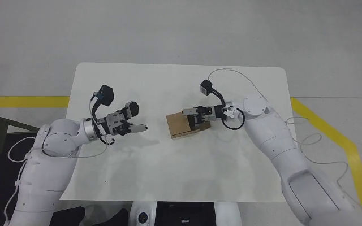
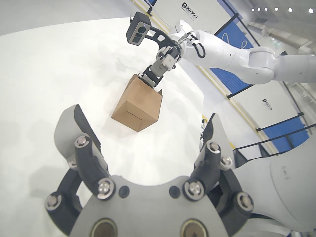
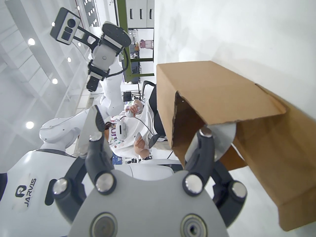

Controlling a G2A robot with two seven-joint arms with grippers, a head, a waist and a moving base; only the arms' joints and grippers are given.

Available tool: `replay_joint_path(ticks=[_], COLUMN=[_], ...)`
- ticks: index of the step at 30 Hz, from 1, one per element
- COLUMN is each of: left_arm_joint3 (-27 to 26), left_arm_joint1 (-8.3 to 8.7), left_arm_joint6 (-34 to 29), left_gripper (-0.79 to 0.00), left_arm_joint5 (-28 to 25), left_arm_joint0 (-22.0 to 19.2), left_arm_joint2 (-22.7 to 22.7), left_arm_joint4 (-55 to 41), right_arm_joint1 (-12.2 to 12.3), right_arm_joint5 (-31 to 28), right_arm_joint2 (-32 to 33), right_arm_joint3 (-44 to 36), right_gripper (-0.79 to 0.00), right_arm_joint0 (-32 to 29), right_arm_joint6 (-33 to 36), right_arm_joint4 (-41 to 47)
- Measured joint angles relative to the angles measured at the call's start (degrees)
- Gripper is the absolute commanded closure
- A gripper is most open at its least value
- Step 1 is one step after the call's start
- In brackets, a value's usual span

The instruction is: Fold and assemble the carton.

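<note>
A brown carton point(image 1: 182, 125) lies on its side near the middle of the white table point(image 1: 169, 85), its closed end toward my left arm. My right gripper point(image 1: 194, 114) is at the carton's open end, jaws open. In the right wrist view one finger point(image 3: 205, 139) reaches inside the carton point(image 3: 222, 92) under a loose flap, and the other finger point(image 3: 95, 122) stands well outside it. My left gripper point(image 1: 138, 128) hovers open and empty a short way left of the carton. The left wrist view looks past the left gripper point(image 2: 144, 119) at the carton point(image 2: 138, 104), with the right gripper point(image 2: 149, 77) behind it.
Bare white tabletop surrounds the carton on all sides. The table's front edge lies near my body. A yellow floor line point(image 1: 34, 101) runs beyond the table's left and right sides.
</note>
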Motion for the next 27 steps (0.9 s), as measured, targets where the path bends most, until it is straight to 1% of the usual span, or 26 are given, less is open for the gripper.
replay_joint_path(ticks=[2, 5, 9, 11, 14, 15, 18, 21, 24, 27], left_arm_joint3=[-0.80, -2.18, -3.76, -4.73, -5.75, -5.77, -5.36, -5.77, -5.58, -5.56], left_arm_joint1=[-0.17, -0.58, -1.14, -1.45, -2.01, -2.18, -2.36, -2.11, -1.85, -1.85], left_arm_joint6=[3.81, 11.02, 19.31, 23.84, 32.34, 35.47, 41.94, 46.88, 51.27, 50.63], left_gripper=[-0.785, -0.785, -0.785, -0.785, -0.785, -0.785, -0.785, -0.785, -0.785, -0.785], left_arm_joint5=[-2.05, -5.80, -8.32, -9.28, -9.63, -9.60, -9.58, -9.58, -9.58, -9.58], left_arm_joint0=[0.46, 1.89, 2.99, 3.16, 3.84, 4.10, 4.27, 3.98, 3.75, 3.75], left_arm_joint2=[-0.22, -0.31, 0.19, 0.17, 0.89, 1.63, 3.94, 6.30, 7.34, 7.29], left_arm_joint4=[4.67, 14.28, 24.63, 29.80, 39.03, 42.55, 50.16, 57.81, 64.26, 63.36], right_arm_joint1=[0.57, 1.66, 2.94, 3.48, 4.27, 4.54, 5.11, 5.52, 5.80, 5.96], right_arm_joint5=[0.32, 1.23, 2.47, 3.04, 4.00, 4.35, 5.14, 5.77, 6.14, 6.29], right_arm_joint2=[1.13, 3.29, 5.93, 7.12, 8.95, 9.59, 10.94, 11.92, 12.50, 12.74], right_arm_joint3=[-1.26, -4.24, -8.58, -10.59, -13.80, -15.01, -17.66, -19.84, -21.38, -22.27], right_gripper=[-0.785, -0.785, -0.785, -0.785, -0.785, -0.785, -0.785, -0.785, -0.785, -0.785], right_arm_joint0=[-0.49, -1.67, -3.44, -4.36, -5.92, -6.52, -7.88, -8.97, -9.87, -10.50], right_arm_joint6=[0.38, 0.96, 1.56, 1.60, 1.38, 1.35, 1.34, 1.24, 0.75, 0.14], right_arm_joint4=[-0.16, -0.49, -0.83, -0.98, -1.10, -1.07, -0.82, -0.38, -0.15, -0.04])
